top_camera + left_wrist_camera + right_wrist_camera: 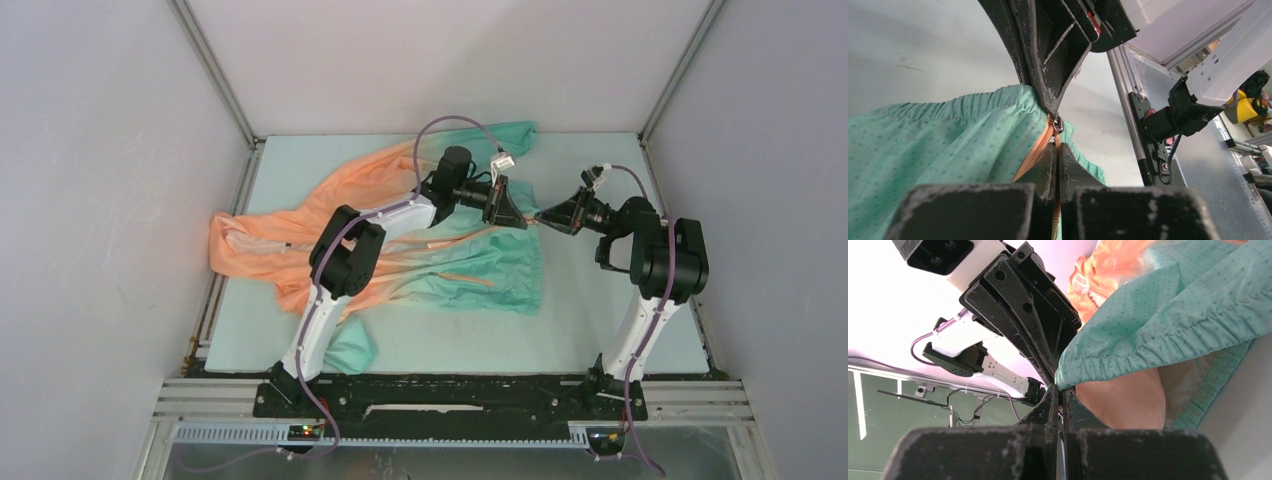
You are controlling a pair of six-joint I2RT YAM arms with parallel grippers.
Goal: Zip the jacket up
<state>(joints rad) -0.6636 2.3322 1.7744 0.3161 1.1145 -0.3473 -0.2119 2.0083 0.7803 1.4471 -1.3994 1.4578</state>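
Observation:
The jacket (470,265) lies spread on the table, peach-orange at the left and teal at the right. Both grippers meet at its right hem. My left gripper (522,222) reaches over the cloth and is shut on the orange zipper tape (1035,152), which runs between its fingertips (1057,147). The metal zipper slider (1057,124) sits just beyond those tips. My right gripper (541,217) comes in from the right, its tip (1050,105) touching the slider's far side. In the right wrist view it (1060,392) is shut on the end of the gathered teal hem (1173,305); what exactly it pinches is hidden.
A teal sleeve (350,345) is bunched by the left arm's base. The pale green mat (600,330) shows bare right of the hem. Grey walls and aluminium frame posts (1128,75) enclose the table on three sides. The left arm's cable (460,122) arcs above the jacket.

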